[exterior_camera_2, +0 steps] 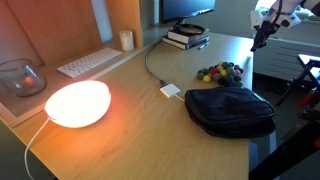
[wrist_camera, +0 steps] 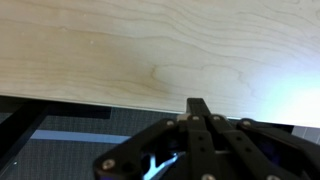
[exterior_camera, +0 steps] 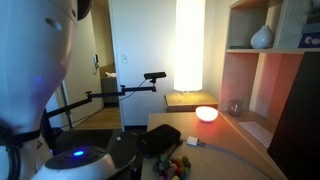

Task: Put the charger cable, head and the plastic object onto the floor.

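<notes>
The head (exterior_camera_2: 170,90) is a small white block lying mid-table, also seen in an exterior view (exterior_camera: 192,141). From it the thin charger cable (exterior_camera_2: 150,65) curves toward the back of the table. The plastic object (exterior_camera_2: 220,72), a cluster of coloured balls (exterior_camera: 175,165), rests near the table's edge and next to the black pouch. My gripper (exterior_camera_2: 260,40) hangs shut and empty beyond that table edge, apart from all three. In the wrist view the closed fingertips (wrist_camera: 200,105) point at the bare tabletop edge. Grey floor (exterior_camera: 98,118) shows beyond the table.
A black pouch (exterior_camera_2: 230,110) lies beside the head. A glowing lamp (exterior_camera_2: 78,103), a glass bowl (exterior_camera_2: 20,77), a keyboard (exterior_camera_2: 88,63) and stacked books (exterior_camera_2: 186,38) under a monitor sit on the table (exterior_camera_2: 130,140). Shelves (exterior_camera: 262,60) rise alongside.
</notes>
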You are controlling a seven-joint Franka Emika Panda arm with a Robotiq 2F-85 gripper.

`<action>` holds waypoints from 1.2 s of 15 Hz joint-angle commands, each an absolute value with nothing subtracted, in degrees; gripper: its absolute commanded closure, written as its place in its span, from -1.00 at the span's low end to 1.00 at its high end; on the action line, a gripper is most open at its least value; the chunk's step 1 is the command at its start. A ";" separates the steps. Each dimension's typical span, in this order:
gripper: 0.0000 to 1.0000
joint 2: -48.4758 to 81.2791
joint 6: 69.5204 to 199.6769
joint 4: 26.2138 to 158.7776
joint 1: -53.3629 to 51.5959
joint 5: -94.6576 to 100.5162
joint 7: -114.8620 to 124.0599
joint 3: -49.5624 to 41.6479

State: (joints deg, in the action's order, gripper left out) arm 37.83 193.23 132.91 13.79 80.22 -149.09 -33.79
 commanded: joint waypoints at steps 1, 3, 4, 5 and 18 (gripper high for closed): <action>0.98 37.83 193.23 132.91 13.73 80.22 -149.09 -33.71; 0.98 37.83 193.23 132.90 13.71 80.22 -149.09 -33.56; 0.98 37.83 193.23 132.90 13.73 80.22 -149.09 -33.57; 0.99 37.83 193.23 132.90 13.73 80.22 -149.09 -33.57; 1.00 20.00 197.94 138.07 18.21 101.76 -149.72 -25.67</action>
State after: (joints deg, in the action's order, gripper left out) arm 25.37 197.94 134.47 13.87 99.90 -148.76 -29.91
